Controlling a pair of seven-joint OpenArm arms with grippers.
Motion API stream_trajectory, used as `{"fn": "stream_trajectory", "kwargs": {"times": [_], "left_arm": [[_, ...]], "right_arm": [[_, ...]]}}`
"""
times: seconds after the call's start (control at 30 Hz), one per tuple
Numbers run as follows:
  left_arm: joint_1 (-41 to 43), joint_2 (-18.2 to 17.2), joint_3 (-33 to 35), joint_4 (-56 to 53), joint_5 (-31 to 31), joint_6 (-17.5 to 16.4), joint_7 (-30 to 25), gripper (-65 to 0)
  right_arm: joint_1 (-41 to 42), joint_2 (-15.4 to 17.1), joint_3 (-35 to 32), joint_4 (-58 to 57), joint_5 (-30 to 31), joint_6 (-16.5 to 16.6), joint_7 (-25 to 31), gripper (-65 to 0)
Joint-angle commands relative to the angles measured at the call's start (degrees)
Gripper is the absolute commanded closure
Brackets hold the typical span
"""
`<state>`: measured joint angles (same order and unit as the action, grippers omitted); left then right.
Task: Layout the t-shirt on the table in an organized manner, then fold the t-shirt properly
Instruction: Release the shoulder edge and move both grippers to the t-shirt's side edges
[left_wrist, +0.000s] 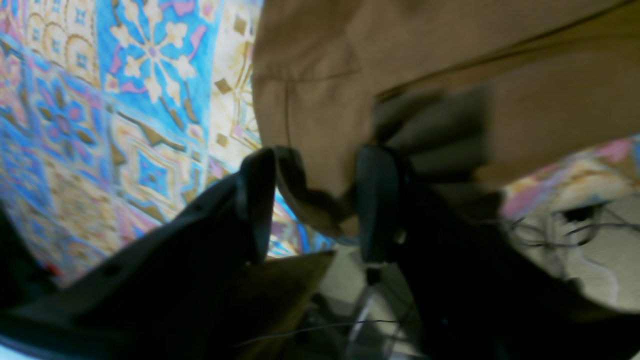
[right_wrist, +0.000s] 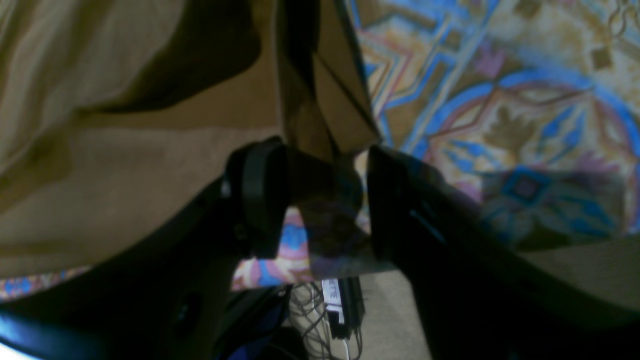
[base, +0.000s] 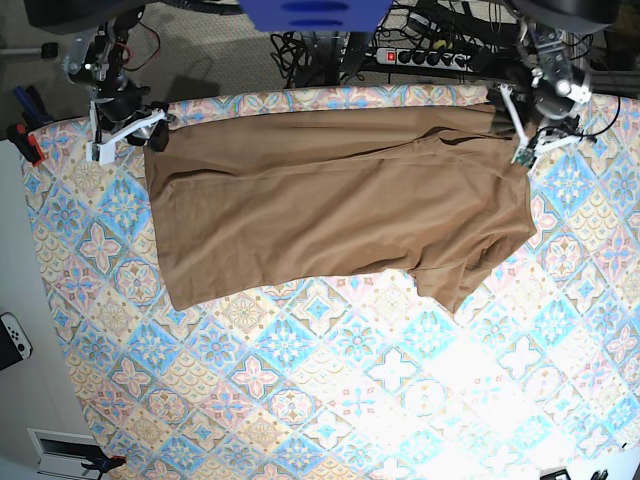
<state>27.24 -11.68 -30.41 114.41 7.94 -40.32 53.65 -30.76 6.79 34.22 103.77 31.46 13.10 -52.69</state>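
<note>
Left wrist view: the left gripper (left_wrist: 315, 200) has its jaws part open at a bunched edge of the one t-shirt (left_wrist: 400, 60), filling the upper right over the table (left_wrist: 125, 125).

Right wrist view: the right gripper (right_wrist: 325, 195) stands with jaws apart; cloth hangs between them, but I cannot tell if it is pinched.

Base view: the single shirt lies spread across the upper half, both arms reaching down at its top corners.

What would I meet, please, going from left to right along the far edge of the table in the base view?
Right gripper at the t-shirt's corner → t-shirt spread on the table → left gripper at the opposite corner.
</note>
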Motion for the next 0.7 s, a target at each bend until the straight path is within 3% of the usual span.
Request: {"fn": "stream_trajectory", "kwargs": {"times": [0.0,0.1,0.3,0.47,0.67], "left_arm": [[0.0,1.4,-0.2,1.2,1.6,0.3,-0.4,-25.7],[-0.9,5.0,-1.5,2.5,3.8,0.3,-4.5,-25.7],[-1.3,12.9,-7.3,2.5,6.3,0.3,-18.3,-25.7],[-1.3,15.0,-8.9,2.5,6.0,0.3,-26.0,-25.7],[-3.3,16.1,-9.4,2.5,6.2,0.3,-27.1,-25.7]], "right_arm": [[0.0,0.6,0.4,1.0,0.7,0.4,1.5,-25.9],[0.0,0.6,0.6,1.0,0.7,0.4,1.6,-25.8],[-0.1,0.6,0.6,1.6,0.7,0.4,1.3,-25.8],[0.0,0.6,0.8,1.6,0.7,0.4,1.6,-25.8],[5.4,0.8,1.8,1.6,0.6,0.4,1.7,-25.8]]}}
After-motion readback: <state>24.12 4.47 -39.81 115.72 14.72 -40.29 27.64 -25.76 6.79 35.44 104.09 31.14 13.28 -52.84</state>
